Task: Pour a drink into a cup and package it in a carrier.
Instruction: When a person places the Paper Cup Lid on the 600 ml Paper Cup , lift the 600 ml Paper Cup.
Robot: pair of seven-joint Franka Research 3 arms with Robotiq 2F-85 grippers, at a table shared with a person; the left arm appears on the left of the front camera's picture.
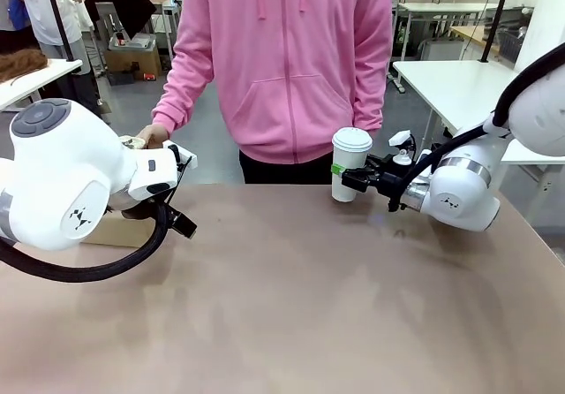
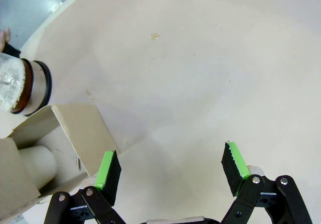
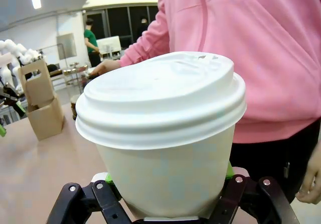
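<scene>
The cup [image 1: 350, 164], white and lidded, is upright at the far side of the table [image 1: 309, 306], right of centre and directly before the person in the pink top. The right gripper [image 1: 351, 178] is clamped across the cup's lower body from the right, well below the lid, which keeps the lid free of the fingers and the cup level. Whether the base rests on the table or hangs just clear cannot be told. With the lid fitted, the pour is judged complete and loading into the carrier remains. The carrier [image 2: 55, 138] stands at the far left of the table, well apart from the cup, and one slot appears to hold a pale cup already. The left gripper [image 2: 170, 169] has its jaws spread wide and empty, one pad just beside the carrier's wall. It is probably placed to steady the box, though contact cannot be confirmed. The glass jug [image 2: 20, 86] sits just beyond the carrier. The person's hand [image 1: 152, 135] is at that far left corner.
</scene>
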